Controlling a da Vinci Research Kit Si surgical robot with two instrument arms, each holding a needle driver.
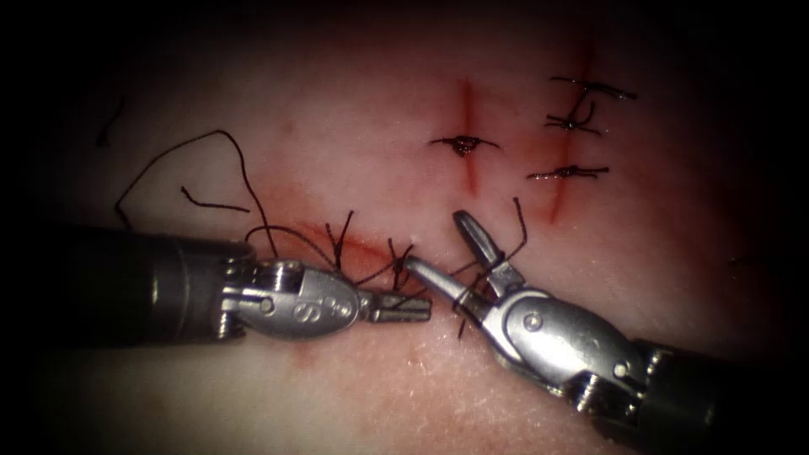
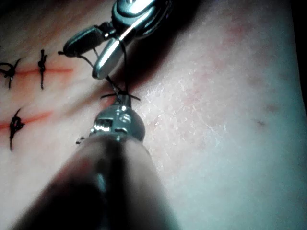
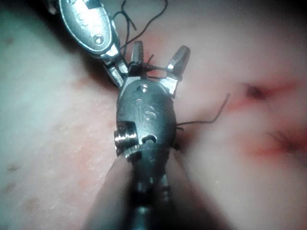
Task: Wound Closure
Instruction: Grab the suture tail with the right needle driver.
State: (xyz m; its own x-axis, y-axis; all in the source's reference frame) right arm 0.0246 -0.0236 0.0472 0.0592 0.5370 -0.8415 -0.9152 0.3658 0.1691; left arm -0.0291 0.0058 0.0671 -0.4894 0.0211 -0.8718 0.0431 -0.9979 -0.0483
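- Two end effectors meet at the near cut [image 1: 354,244]: the left end effector [image 1: 404,307] is clamped on thread [image 1: 253,194], it seems; the right end effector [image 1: 447,244] gapes, thread lying between its jaws.
- Farther off on the tissue [image 1: 337,126], two upright cuts carry four knotted stitches [image 1: 462,143].

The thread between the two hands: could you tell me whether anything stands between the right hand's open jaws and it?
Nothing visible does. The right hand is open with the thread crossing low between its jaws, near their hinge. The left hand is shut on thread beside the horizontal cut. I cannot make out a needle.
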